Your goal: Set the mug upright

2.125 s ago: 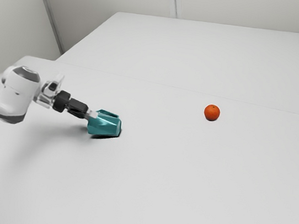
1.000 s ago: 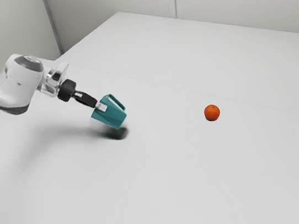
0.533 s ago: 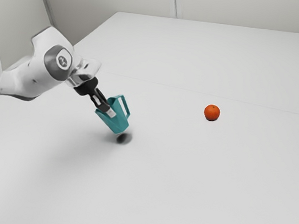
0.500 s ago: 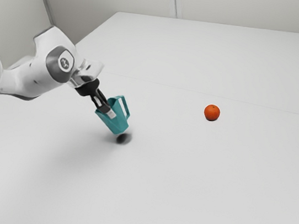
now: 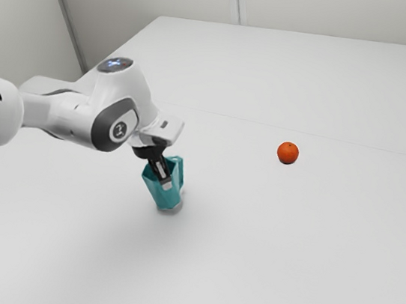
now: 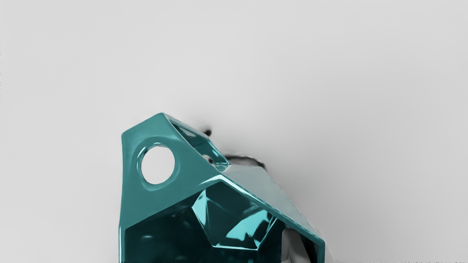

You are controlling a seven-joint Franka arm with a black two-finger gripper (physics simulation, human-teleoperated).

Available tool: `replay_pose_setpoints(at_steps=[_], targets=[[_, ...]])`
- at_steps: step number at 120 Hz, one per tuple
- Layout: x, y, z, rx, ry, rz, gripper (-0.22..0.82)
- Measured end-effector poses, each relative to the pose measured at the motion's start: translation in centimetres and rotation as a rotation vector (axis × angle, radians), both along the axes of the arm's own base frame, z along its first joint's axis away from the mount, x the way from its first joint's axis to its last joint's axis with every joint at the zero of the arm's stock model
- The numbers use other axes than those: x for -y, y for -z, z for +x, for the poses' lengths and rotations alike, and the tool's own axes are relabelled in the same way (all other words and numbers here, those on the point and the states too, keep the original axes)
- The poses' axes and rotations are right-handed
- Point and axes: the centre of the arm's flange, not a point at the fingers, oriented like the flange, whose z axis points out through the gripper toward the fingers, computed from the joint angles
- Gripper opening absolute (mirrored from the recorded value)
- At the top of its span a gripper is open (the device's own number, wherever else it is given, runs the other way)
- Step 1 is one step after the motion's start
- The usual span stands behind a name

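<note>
The teal mug [image 5: 162,198] (glossy, faceted) tilts mouth-up, base near the table [image 5: 287,254].

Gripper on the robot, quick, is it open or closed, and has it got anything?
Gripper: closed, holding the teal mug by its wall, with one finger inside the mug.

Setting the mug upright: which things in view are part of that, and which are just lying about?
Part of the job:
teal mug, leaning, one wall pinched by the gripper
gripper, one finger inside the mug
table, the surface to stand it on

Just lying about:
orange fruit, on the table, apart from the mug
</note>
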Motion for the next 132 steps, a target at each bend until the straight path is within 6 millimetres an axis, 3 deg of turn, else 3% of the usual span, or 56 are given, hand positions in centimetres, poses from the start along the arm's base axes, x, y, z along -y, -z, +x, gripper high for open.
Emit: replay_pose_setpoints(at_steps=[22, 67, 86, 97, 112, 132], targets=[[-6.0, 0.3, -0.7, -0.004, -0.224, 0.020, -0.18], [-5.4, 1.3, -1.3, -0.010, -0.361, 0.005, -0.18], [-5.4, 1.4, -1.3, -0.012, -0.398, -0.002, 0.17], [-5.4, 1.3, -1.3, -0.010, -0.414, -0.004, 0.32], [-4.9, 0.4, -1.4, 0.010, -0.423, 0.003, 0.45], [-4.2, -4.0, -1.1, 0.069, -0.434, 0.021, 0.53]])
